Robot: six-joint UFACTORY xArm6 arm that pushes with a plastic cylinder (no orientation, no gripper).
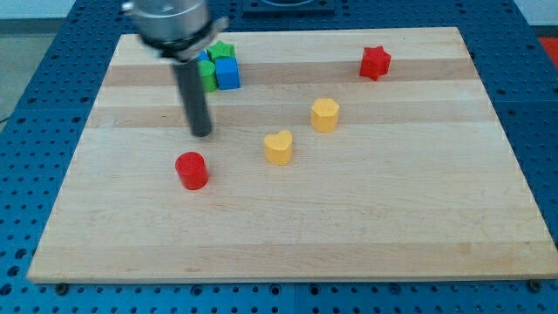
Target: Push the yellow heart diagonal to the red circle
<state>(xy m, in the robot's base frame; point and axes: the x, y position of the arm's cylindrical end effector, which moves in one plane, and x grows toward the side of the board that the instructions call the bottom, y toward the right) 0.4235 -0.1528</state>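
The yellow heart (278, 147) lies near the middle of the wooden board (349, 235). The red circle (191, 170) lies to its left and a little lower. My tip (201, 133) is on the board just above the red circle and to the left of the yellow heart, touching neither. The rod rises from it toward the view's top left.
A yellow hexagon block (324, 114) sits up and right of the heart. A red star block (375, 63) is at the top right. A blue cube (227, 73) and green blocks (221, 52) cluster at the top, partly hidden behind the rod.
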